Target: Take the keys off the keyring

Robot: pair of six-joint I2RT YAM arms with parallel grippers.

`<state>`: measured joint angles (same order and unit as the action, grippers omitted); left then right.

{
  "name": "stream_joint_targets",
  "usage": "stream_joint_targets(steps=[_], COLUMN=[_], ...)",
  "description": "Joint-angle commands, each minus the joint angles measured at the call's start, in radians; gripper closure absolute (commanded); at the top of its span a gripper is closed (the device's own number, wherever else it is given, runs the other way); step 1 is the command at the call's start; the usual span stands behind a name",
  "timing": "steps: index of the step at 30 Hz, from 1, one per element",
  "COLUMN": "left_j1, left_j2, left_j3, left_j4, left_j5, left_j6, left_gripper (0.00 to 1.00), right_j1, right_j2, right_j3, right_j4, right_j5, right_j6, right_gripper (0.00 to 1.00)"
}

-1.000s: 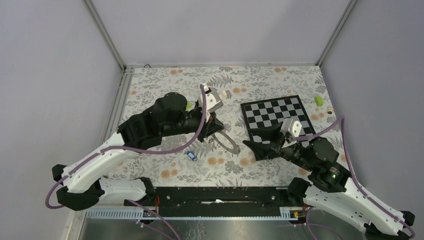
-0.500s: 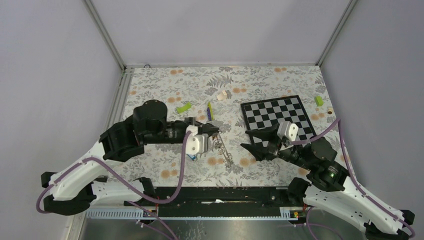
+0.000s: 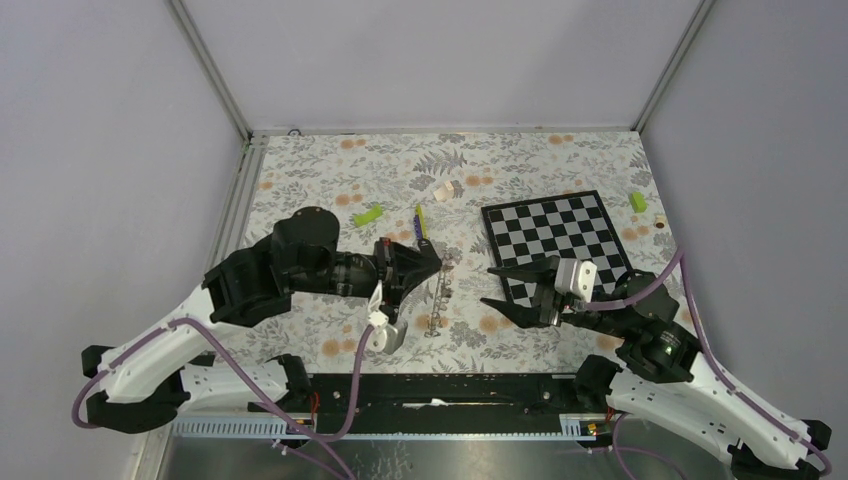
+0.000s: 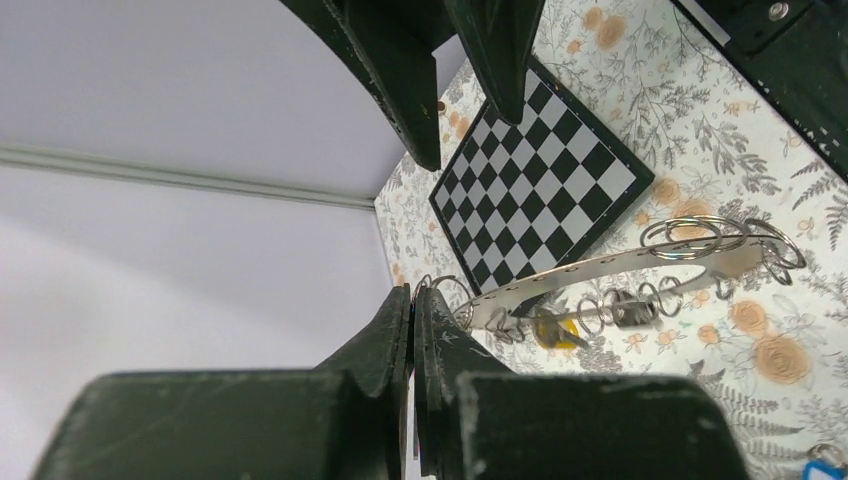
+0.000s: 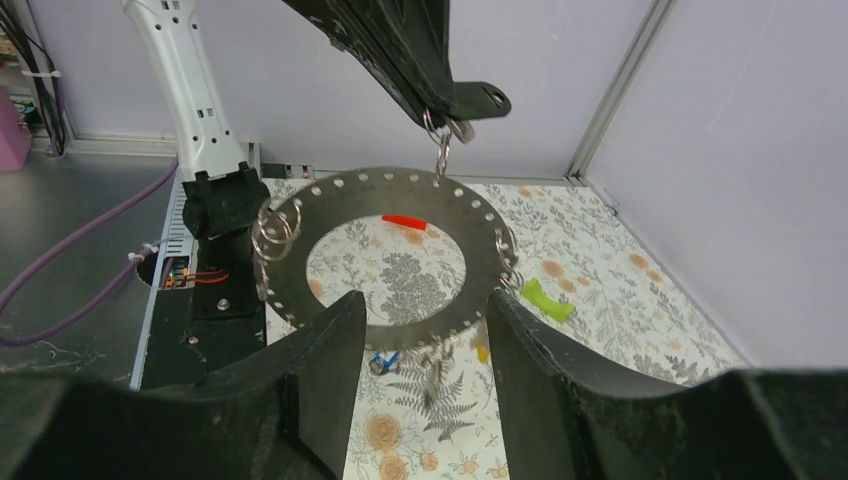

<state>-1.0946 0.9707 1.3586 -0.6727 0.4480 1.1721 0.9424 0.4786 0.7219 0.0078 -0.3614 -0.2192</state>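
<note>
My left arm (image 3: 250, 285) and right arm (image 3: 650, 335) are black toward the wrist and white near the base, each trailed by a purple cable (image 3: 185, 321). A green light (image 3: 659, 352) glows on the right; my right gripper (image 5: 425, 300) has black wedge fingers.

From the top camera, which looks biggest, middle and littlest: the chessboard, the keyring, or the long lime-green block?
1. chessboard: biggest by far.
2. keyring: seen edge-on here, so it shows only as a thin strip.
3. lime-green block: smallest.
</note>
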Motion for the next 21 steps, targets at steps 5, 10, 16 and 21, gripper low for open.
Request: stream_joint_targets(steps=[5, 10, 16, 21], left_j1=[-0.002, -0.034, -0.048, -0.048], left_j2=[0.125, 0.169, 0.177, 0.172], left_j3=[0.203, 0.249, 0.226, 0.177], left_j4=[-0.124, -0.240, -0.329, -0.383], left_j5=[0.041, -0.094, -0.274, -0.376], left_j6=[0.264, 0.326, 0.299, 0.219], left_gripper=[1.00, 1.00, 1.00, 1.00], right_j1=[0.002, 0.003, 0.002, 0.002], right_j2=[0.003, -0.010, -0.020, -0.017], right_j3=[0.084, 0.093, 0.070, 0.050], right_j4=[-0.063, -0.107, -0.107, -0.102], right_j5=[-0.067, -0.051, -0.039, -0.042], right_j6=[-0.053, -0.077, -0.075, -0.062], right_gripper=[0.45, 0.44, 0.43, 0.43])
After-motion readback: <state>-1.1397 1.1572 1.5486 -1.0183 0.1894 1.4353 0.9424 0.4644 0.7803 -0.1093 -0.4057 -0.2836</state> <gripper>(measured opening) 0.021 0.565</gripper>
